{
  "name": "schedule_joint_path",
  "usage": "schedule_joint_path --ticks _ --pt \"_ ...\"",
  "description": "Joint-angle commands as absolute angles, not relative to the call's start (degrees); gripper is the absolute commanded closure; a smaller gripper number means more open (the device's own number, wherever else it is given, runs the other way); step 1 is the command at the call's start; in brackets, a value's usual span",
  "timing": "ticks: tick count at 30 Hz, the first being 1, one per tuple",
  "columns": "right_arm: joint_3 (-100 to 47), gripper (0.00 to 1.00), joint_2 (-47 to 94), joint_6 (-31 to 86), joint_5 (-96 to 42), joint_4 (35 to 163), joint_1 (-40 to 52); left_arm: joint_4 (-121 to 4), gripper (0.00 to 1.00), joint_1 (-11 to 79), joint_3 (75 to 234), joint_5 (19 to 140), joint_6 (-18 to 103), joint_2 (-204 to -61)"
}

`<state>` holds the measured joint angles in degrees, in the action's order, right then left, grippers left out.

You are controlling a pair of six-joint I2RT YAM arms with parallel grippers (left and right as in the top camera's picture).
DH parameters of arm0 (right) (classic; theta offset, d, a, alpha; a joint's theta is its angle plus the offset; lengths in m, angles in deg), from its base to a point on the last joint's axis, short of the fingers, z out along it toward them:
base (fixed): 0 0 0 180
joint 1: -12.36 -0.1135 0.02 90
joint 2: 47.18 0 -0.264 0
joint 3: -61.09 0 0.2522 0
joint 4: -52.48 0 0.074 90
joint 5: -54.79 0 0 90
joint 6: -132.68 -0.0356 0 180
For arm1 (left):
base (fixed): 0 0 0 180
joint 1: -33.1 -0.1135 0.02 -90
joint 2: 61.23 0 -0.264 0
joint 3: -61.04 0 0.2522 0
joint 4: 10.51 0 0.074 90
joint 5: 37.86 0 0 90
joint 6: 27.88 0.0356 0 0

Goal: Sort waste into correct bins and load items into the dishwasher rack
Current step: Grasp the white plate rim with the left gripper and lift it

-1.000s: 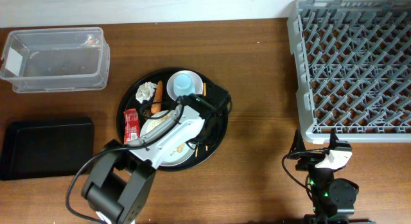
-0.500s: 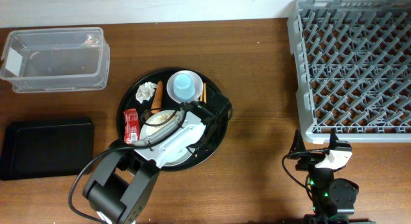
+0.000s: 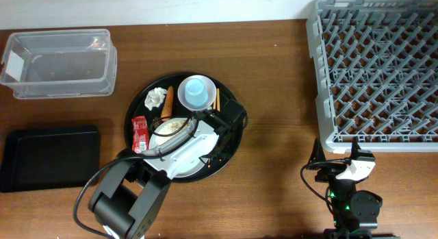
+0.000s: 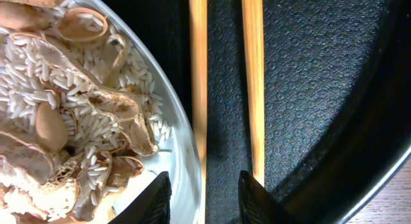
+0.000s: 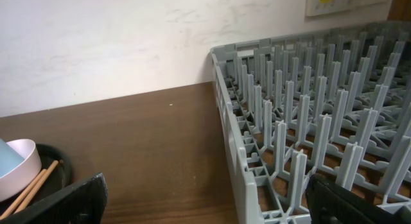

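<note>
My left gripper (image 4: 205, 199) hangs low over the round black tray, its jaws a little apart. One of the wooden chopsticks (image 4: 198, 89) lies between the fingers; the other runs under the right finger (image 4: 255, 197). Beside them is the white plate (image 4: 176, 147) with rice scraps (image 4: 38, 76) and shells. From above, the arm covers most of the plate (image 3: 164, 137). The blue cup (image 3: 196, 89) stands in the bowl (image 3: 186, 98). Tissue (image 3: 156, 96), carrot (image 3: 169, 102) and red wrapper (image 3: 139, 133) lie on the tray. My right gripper (image 5: 205, 211) stands open and empty, near the grey rack (image 5: 308, 140).
The clear box (image 3: 61, 61) sits at the back left, the flat black tray (image 3: 51, 158) at the front left. The rack (image 3: 376, 71) fills the right side. The round black tray's rim (image 3: 133, 109) stands slightly raised.
The left gripper's jaws have narrowed around the chopstick, and the left arm has shifted slightly over the plate. The right arm has not moved.
</note>
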<state>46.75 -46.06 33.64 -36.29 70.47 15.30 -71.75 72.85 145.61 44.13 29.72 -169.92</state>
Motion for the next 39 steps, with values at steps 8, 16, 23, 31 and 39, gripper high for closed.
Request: schedule_joint_path --ticks 8,16,23,31,39 --pt "46.9 0.02 -46.5 33.2 -37.2 71.0 15.0 -71.8 0.73 72.9 144.7 42.2 29.4 -170.4" --pt "46.9 0.02 -46.5 33.2 -37.2 71.0 15.0 -71.6 0.82 72.8 143.4 42.2 29.3 -170.4" --pt "46.9 0.02 -46.5 33.2 -37.2 71.0 15.0 -71.7 0.82 72.8 143.4 42.2 29.3 -170.4" --pt "46.9 0.02 -46.5 33.2 -37.2 71.0 15.0 -71.2 0.83 72.8 143.4 41.2 29.3 -170.4" --pt "46.9 0.02 -46.5 33.2 -37.2 71.0 15.0 -71.3 0.88 72.8 143.4 41.2 29.4 -170.4"
